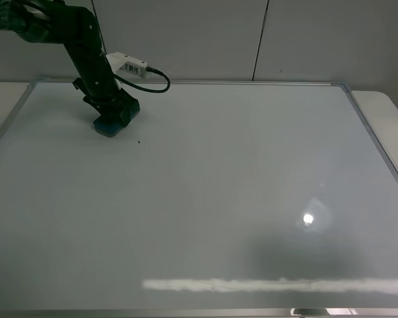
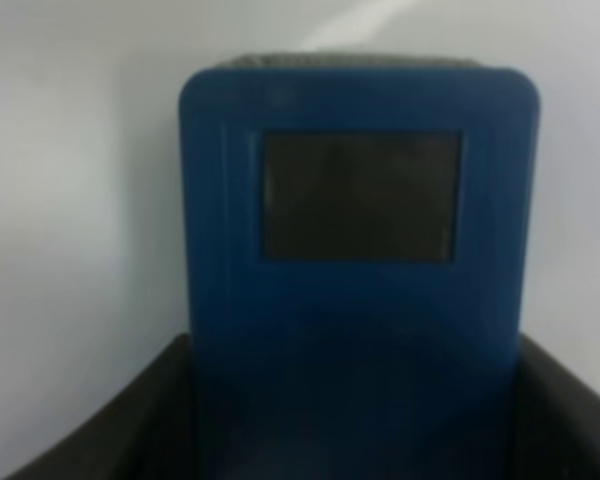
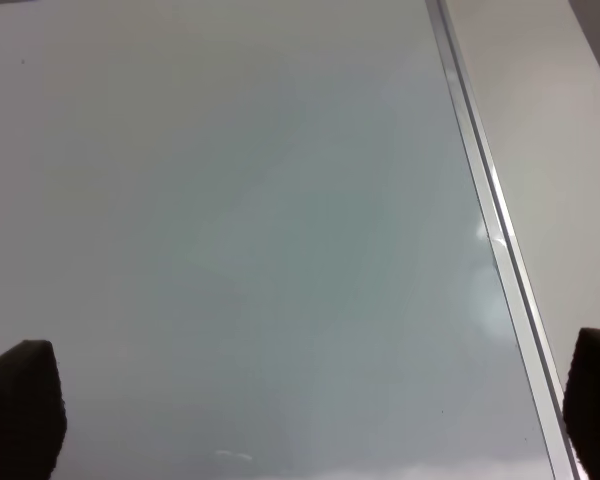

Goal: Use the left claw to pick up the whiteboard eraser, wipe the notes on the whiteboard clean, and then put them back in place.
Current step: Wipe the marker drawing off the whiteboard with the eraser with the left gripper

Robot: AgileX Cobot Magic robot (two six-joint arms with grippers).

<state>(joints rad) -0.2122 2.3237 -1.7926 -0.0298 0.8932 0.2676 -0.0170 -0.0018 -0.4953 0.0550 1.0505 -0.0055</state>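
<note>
Exterior high view, upper left of the frame: the left claw (image 1: 113, 116) grips the whiteboard eraser (image 1: 109, 127) between its fingers (image 2: 100, 420), resting on the whiteboard (image 1: 219, 199). The right gripper (image 3: 305, 410) fingers are spread wide, holding nothing.

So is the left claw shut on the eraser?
Shut on it: in the left wrist view the whiteboard eraser fills the gap between the black fingers of the left claw, touching both.

Lab setup: whiteboard (image 1: 219, 199) laid flat, plain panelled wall (image 1: 186, 40).
</note>
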